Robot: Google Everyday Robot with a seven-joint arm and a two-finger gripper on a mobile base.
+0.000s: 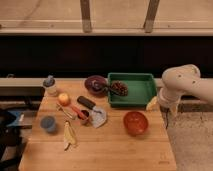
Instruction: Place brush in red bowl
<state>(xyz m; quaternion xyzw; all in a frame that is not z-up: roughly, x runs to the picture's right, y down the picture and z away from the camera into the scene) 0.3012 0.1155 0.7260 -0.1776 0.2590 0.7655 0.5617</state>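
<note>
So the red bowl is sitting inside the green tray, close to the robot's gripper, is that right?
Not quite. The camera view shows the red bowl standing on the wooden table, in front of the green tray, not inside it. The rest holds: the gripper hangs close by, at the table's edge beside the tray's near corner.
</note>
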